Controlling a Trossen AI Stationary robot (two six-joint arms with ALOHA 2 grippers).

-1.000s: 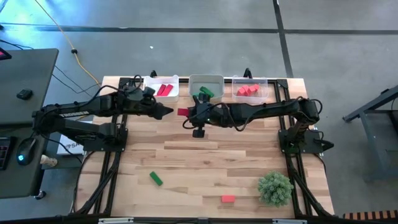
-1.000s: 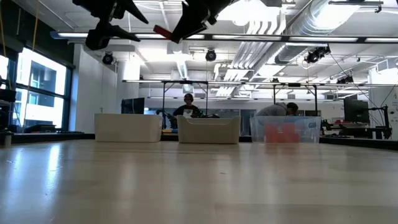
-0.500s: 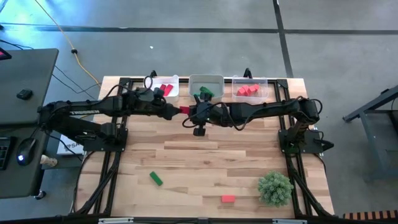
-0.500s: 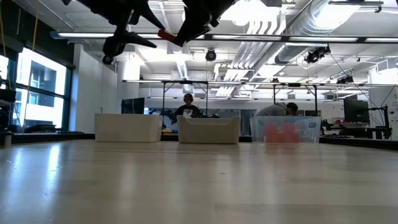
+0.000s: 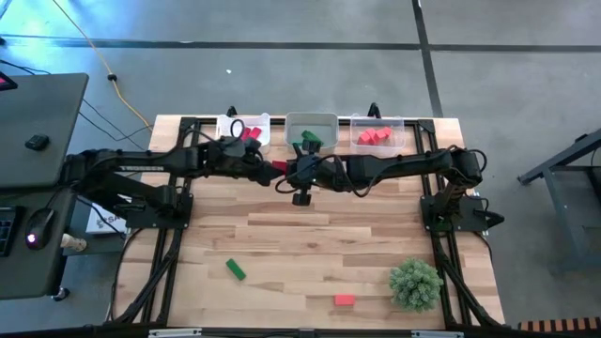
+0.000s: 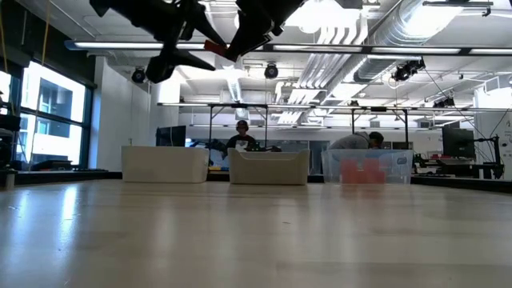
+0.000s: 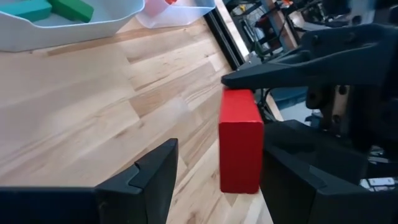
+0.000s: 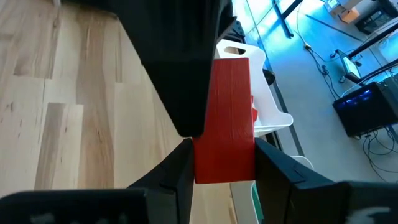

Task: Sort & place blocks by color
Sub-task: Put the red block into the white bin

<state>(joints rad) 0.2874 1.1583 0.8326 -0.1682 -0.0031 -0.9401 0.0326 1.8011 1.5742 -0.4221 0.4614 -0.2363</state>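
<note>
A red block [image 5: 278, 168] hangs in the air over the table's far middle, with my right gripper [image 5: 287, 171] shut on it. My left gripper [image 7: 217, 177] has come at it from the table's left and is open. Its fingers [image 7: 152, 177] stand on either side of the block's free end [image 7: 240, 168]. In the low view the block [image 6: 214, 47] shows high above the table between both grippers. A green block [image 5: 235, 270] and a second red block [image 5: 345, 300] lie flat on the near part of the table. My right gripper pinches one end of the red block [image 8: 224, 171] between its two fingers, coming from the table's right and slanting down. The block lies along the fingers, sticks out toward the table's left and is lifted clear. I cannot tell whether my left gripper touches the block.
Three bins stand along the far edge: the left bin [image 5: 258, 120] holds red blocks, the middle bin [image 5: 324, 120] green ones, the right bin [image 5: 394, 122] orange-red ones. A bushy green plant [image 5: 415, 284] stands at the near right.
My left gripper has moved toward the table's right and a little down, up to the red block, and now stands around its free end, still open. The block has kept its place in the air.
</note>
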